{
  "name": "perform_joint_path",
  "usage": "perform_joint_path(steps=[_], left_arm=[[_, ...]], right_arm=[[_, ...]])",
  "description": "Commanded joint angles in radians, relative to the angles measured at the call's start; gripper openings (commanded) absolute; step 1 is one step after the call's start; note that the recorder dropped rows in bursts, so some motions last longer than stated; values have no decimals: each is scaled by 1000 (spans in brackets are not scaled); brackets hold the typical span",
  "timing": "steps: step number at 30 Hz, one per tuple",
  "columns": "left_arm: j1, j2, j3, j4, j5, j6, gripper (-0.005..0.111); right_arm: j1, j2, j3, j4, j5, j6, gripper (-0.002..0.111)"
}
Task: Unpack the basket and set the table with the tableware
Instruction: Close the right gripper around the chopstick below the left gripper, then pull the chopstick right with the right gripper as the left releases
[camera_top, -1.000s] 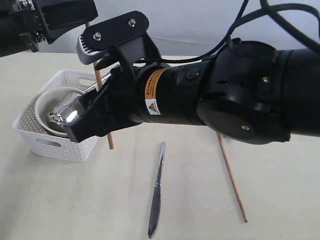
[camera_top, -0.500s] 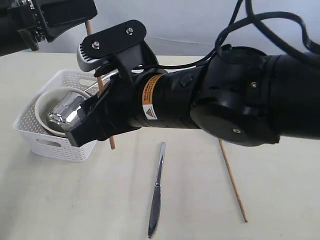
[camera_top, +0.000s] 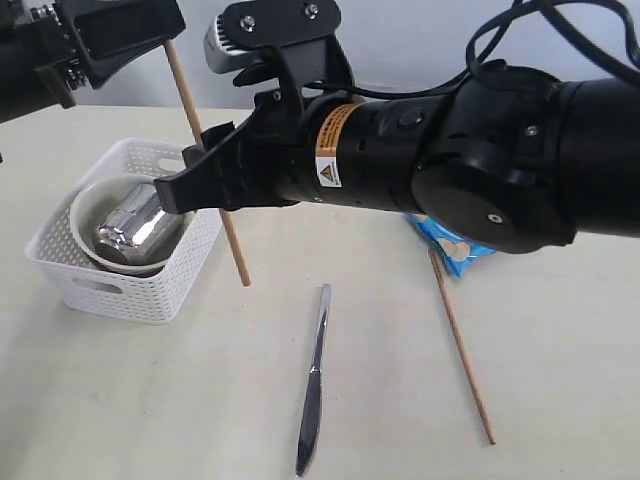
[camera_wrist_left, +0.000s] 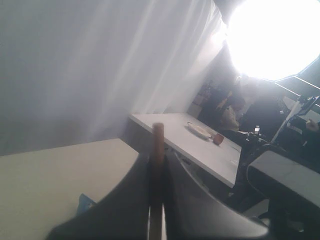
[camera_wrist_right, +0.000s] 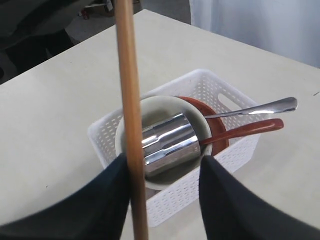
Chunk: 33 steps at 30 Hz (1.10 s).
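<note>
Table-setting job running at abt the one-third mark: the steel knife and one wooden chopstick are lying out on the table, well apart. The basket is sitting at the table's left w/ most of its load inside.

The L gripper is clamping the second chopstick by its upper end and dangling it at a slant. Its lower tip is hanging in the air well above the tabletop.

The R gripper is reaching for the dangling stick w/ jaws standing apart and gripping nothing. In the R wrist view the dangling stick is crossing just at one of its fingers; contact can't be told.

Waiting inside the basket:
- the cream bowl
- the shiny cup, lying on its side in the bowl
- the reddish plate, tucked under the bowl
- the dark red spoon
- a steel handle, prob. the fork, head hidden

A blue chip bag is peeking out from behind the R arm.

Judging by this, the stick is being held still for the R gripper to take, and five pcs are awaiting unpacking and arranging.
</note>
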Motion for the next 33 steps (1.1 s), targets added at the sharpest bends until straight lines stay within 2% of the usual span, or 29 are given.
perform_joint_path(steps=[1,6,8,12,25,28,33], left_arm=[[2,-2,9,-18,-5,11,0],[2,-2,9,-12,-5,11,0],[2,-2,9,-12,-5,11,0],[2,-2,9,-10,-5,11,0],[2,-2,9,-3,-5,11,1],[2,-2,9,-3,-5,11,11],[2,-2,9,-4,-5,11,53]], right_arm=[[-7,-10,-2,-5,-26,12,41],[-7,-21,-2,-5,-26,12,39],[-7,-21,-2,-5,-26,12,30],[-7,-21,-2,-5,-28,12,-1],[-4,-21,-2,-7,-33,12,0],[-4,-21,-2,-7,-33,8,0],[-4,-21,-2,-7,-33,8,0]])
